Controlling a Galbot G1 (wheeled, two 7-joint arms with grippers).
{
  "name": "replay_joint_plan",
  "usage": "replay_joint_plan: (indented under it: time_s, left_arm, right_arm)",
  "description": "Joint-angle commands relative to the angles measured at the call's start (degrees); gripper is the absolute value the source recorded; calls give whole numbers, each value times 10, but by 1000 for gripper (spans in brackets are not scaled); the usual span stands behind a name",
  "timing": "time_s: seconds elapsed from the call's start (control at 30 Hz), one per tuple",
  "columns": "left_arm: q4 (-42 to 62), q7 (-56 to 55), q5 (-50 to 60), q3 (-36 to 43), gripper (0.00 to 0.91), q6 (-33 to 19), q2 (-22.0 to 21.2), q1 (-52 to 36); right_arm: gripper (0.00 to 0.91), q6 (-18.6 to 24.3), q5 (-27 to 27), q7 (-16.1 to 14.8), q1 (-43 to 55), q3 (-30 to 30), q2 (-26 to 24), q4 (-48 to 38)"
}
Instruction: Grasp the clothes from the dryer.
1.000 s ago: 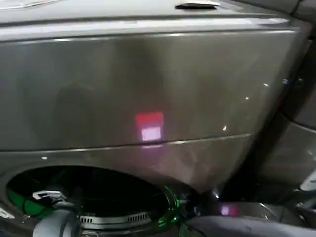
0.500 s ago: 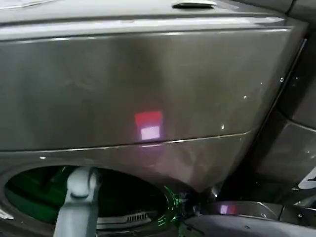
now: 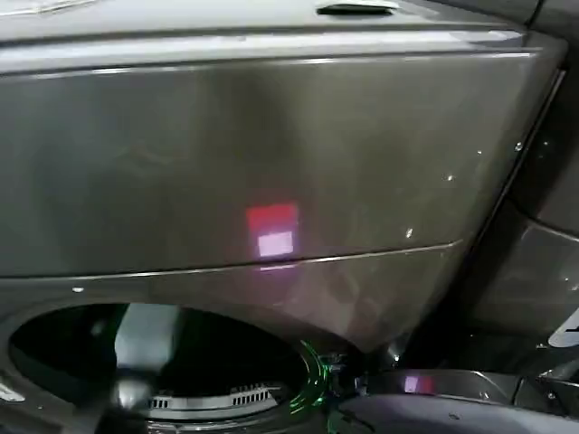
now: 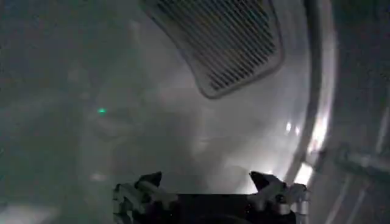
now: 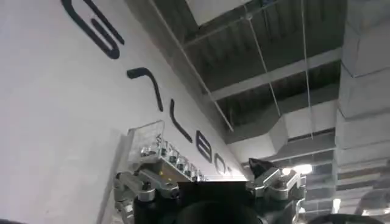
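Note:
The dryer (image 3: 271,145) is a dark grey-brown metallic machine that takes up the head view, with its round porthole (image 3: 208,348) open at the lower left. My left arm (image 3: 136,357) reaches into that hole as a pale blur. Inside the drum, my left gripper (image 4: 206,181) is open, and nothing lies between its dark fingertips (image 4: 150,179). The pale drum wall and a vent grille (image 4: 225,42) lie ahead of it. The clothes are out of view. My right gripper (image 5: 204,176) is open and parked beside my white body, pointing at the ceiling.
The open dryer door (image 3: 443,402) lies low at the right of the porthole. A second dark machine (image 3: 543,226) stands to the right. A red and white reflection (image 3: 272,231) glows on the dryer front. A green light spot (image 4: 102,111) shows inside the drum.
My left arm has gone from the porthole's rim down and deeper into the drum. The green glow that filled the hole has faded.

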Motion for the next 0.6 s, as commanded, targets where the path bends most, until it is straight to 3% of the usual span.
replay_joint_plan:
  time_s: [0.03, 0.4, 0.6]
  left_arm:
    - [150, 166, 124, 145, 907, -24, -13, -128]
    - [238, 166, 261, 210, 907, -11, -38, -154]
    - [243, 146, 259, 206, 907, 4, -43, -148]
  right_arm:
    - [907, 1, -6, -1, 4, -6, 0, 0]
    - [907, 2, -15, -1, 19, -25, 1, 3]
    - [907, 2, -25, -4, 25, -37, 1, 6]
